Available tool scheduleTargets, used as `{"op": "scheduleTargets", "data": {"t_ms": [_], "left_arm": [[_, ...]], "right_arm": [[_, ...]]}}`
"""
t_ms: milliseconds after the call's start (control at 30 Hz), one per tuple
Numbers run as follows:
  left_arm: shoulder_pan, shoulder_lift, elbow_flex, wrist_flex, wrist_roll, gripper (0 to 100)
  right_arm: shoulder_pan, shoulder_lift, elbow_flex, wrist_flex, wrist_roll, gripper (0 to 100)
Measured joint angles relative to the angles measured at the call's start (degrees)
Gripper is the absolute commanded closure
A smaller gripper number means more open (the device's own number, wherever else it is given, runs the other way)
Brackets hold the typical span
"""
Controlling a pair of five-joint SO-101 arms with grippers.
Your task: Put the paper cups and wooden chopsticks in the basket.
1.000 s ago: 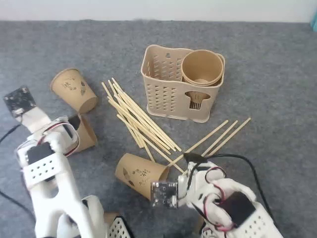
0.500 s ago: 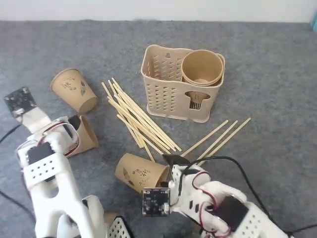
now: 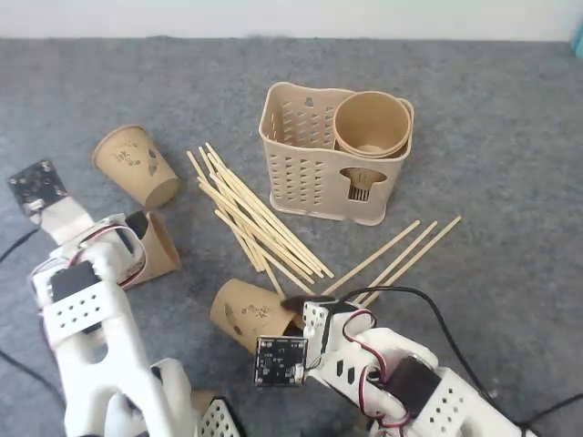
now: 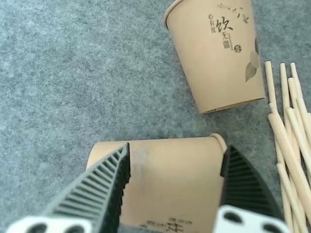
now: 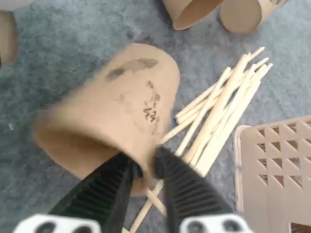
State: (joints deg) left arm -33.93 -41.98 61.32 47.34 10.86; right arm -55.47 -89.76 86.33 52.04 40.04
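A beige basket (image 3: 305, 168) stands at the back with stacked paper cups (image 3: 372, 123) in one compartment. One paper cup (image 3: 137, 164) (image 4: 218, 53) lies on its side at the left. A second cup (image 3: 159, 248) (image 4: 170, 174) lies under my left gripper (image 3: 135, 238) (image 4: 175, 148), whose open jaws straddle it. Near the front lies a third cup (image 3: 248, 312) (image 5: 121, 107). My right gripper (image 3: 296, 305) (image 5: 145, 162) is shut on that cup's rim. Wooden chopsticks (image 3: 255, 214) (image 5: 218, 107) lie in a pile left of the basket.
Three loose chopsticks (image 3: 405, 248) lie in front of the basket to the right. Grey carpet (image 3: 510, 182) covers the whole table, and open room lies on the right side. A black cable (image 3: 446, 319) trails from the right arm.
The right arm swung left to the front cup and its fingers closed on the rim; the cup shifted slightly left. The left arm and its cup stayed put.
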Motion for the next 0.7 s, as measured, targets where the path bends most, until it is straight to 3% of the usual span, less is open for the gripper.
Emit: {"op": "scheduleTargets", "data": {"t_ms": [167,467,700], "left_arm": [[0.0,0.0,1.0,-0.8,0.0,71],[0.0,0.0,1.9,-2.9,0.2,71],[0.0,0.0,1.9,-2.9,0.2,71]], "right_arm": [[3.5,0.0,-2.1,2.4,-0.1,99.0],[10.0,0.2,-19.3,13.6,-3.2,99.0],[17.7,19.9,-39.6,20.5,-4.7,99.0]]}}
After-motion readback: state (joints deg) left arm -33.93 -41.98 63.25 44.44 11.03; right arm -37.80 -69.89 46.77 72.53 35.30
